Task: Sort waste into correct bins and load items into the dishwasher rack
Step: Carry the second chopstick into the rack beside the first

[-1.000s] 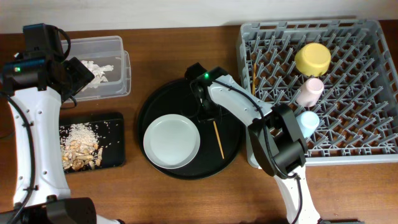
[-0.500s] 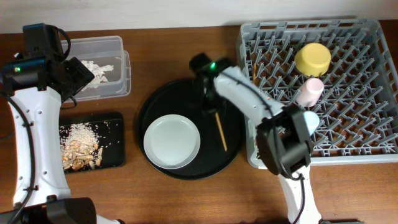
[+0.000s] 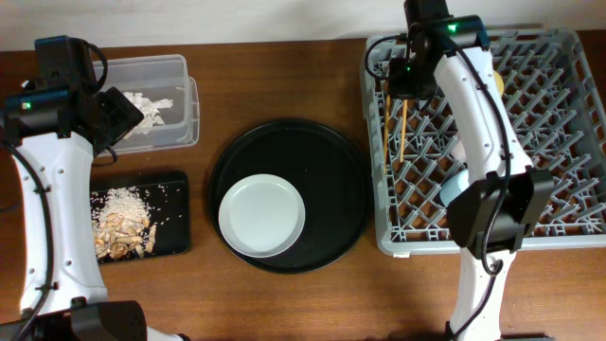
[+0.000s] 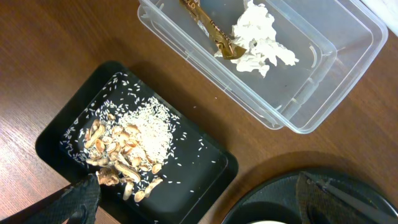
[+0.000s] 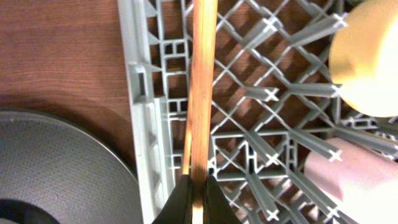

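My right gripper [image 3: 402, 87] is shut on a wooden chopstick [image 3: 402, 128] and holds it over the left side of the grey dishwasher rack [image 3: 559, 227]. In the right wrist view the chopstick [image 5: 202, 87] runs up from the pinched fingertips [image 5: 198, 186], and a second thin stick [image 5: 186, 152] shows just to its left, lower in the rack [image 5: 144, 124]. The yellow bowl [image 5: 367, 62] and pink cup [image 5: 354, 180] sit in the rack. The pale plate [image 3: 262, 215] lies on the round black tray [image 3: 331, 161]. My left gripper [image 4: 199, 202] hangs open above the black tray of rice [image 4: 134, 134].
The clear tub [image 3: 180, 71] at the back left holds crumpled white paper [image 4: 258, 37] and a brown wrapper scrap [image 4: 211, 28]. A light-blue cup [image 3: 453, 185] shows beside my right arm. Bare wooden table lies in front of the tray and the rack.
My right arm lifted the chopstick off the round black tray and carried it back and right over the rack's left side. The left arm has not moved.
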Action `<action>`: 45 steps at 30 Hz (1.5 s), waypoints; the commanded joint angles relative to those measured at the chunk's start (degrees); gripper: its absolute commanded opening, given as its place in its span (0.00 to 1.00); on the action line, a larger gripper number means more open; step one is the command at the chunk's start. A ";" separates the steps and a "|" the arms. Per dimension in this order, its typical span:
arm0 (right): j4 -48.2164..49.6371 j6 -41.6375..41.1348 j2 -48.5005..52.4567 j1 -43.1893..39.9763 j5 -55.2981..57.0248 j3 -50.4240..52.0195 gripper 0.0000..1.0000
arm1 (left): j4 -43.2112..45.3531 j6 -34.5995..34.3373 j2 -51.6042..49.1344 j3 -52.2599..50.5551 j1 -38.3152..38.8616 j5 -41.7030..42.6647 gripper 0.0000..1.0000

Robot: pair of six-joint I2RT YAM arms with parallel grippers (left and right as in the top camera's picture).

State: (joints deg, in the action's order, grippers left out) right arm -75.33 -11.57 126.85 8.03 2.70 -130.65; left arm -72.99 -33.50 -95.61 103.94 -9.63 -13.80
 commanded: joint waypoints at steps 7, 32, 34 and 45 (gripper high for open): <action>4.87 3.82 1.27 0.94 -3.98 5.79 0.16 | 0.09 -0.35 0.72 0.46 -0.28 -0.59 0.99; -20.39 -4.39 -9.68 -17.07 7.43 -10.64 0.98 | 0.09 -0.35 0.72 0.46 -0.28 -0.59 0.99; -21.49 -4.39 -9.44 -20.33 6.29 -10.19 0.98 | 0.09 -0.35 0.72 0.46 -0.28 -0.59 0.99; -21.77 -4.37 -9.16 -26.84 3.54 -10.14 0.98 | 0.09 -0.35 0.72 0.46 -0.28 -0.57 0.99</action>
State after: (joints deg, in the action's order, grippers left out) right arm -96.92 -15.27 117.05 -18.48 6.83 -140.99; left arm -72.97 -33.50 -95.61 103.94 -9.63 -13.80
